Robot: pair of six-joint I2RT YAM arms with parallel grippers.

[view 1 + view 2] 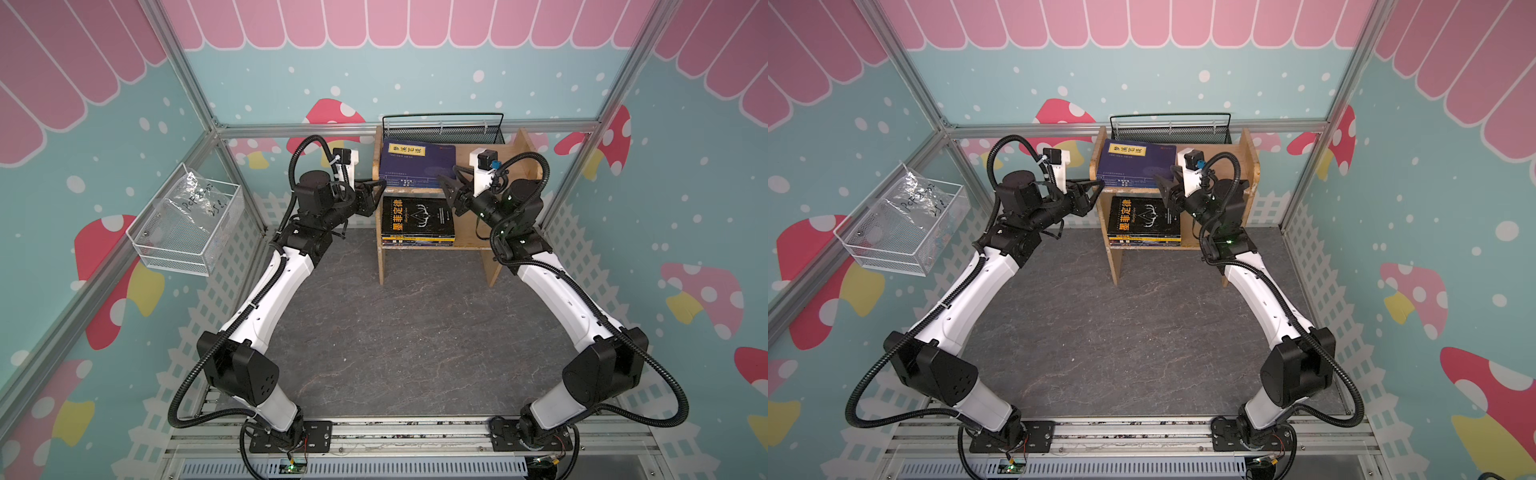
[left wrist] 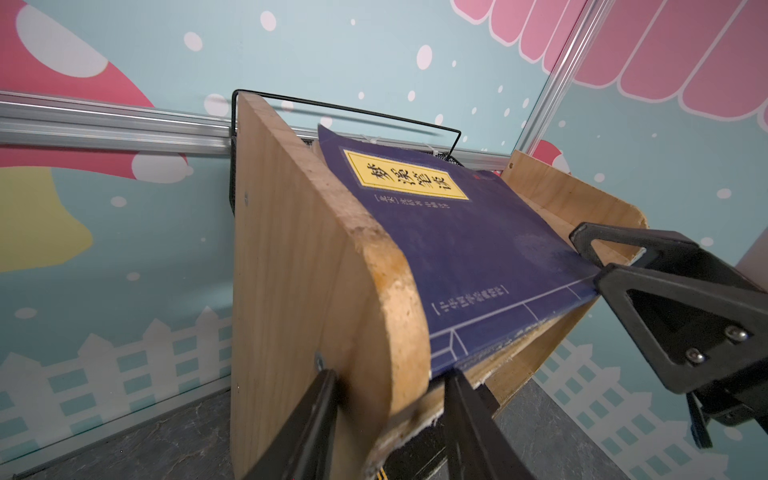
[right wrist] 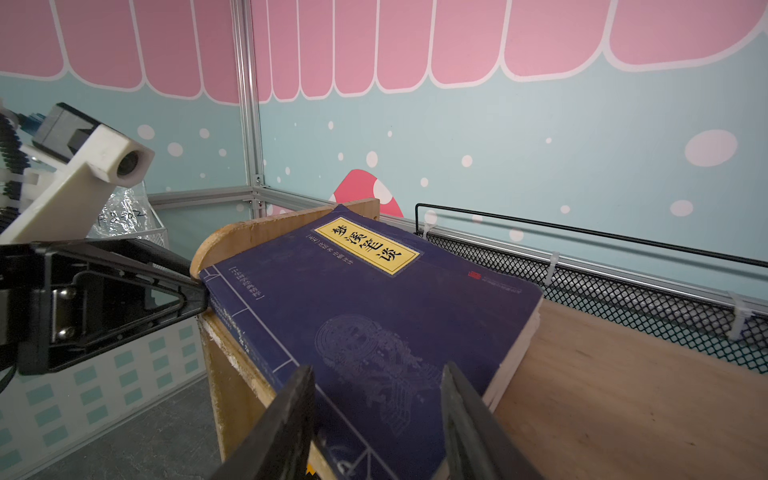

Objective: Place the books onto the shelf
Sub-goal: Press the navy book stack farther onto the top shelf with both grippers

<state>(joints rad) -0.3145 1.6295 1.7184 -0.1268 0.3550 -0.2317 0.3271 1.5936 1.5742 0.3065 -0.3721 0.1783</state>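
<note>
Both top views look steeply down; wrist views closely share the shelf (image 2: 291, 270).

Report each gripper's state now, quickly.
left gripper: jaws astride the shelf's side panel; gripping or not cannot be told.
right gripper: open, around the navy book corner.

Bare floor (image 1: 395, 340) before the shelf (image 1: 494, 270); upper tier (image 3: 602, 395) between 2 side panels (image 2: 299, 266), mesh basket (image 1: 442, 134) behind.

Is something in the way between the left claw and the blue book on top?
Yes. The shelf's left side panel pokes in between the fingers of the left claw, right beside the blue book. The right claw has nothing in its way: it is at the book's corner.
</note>
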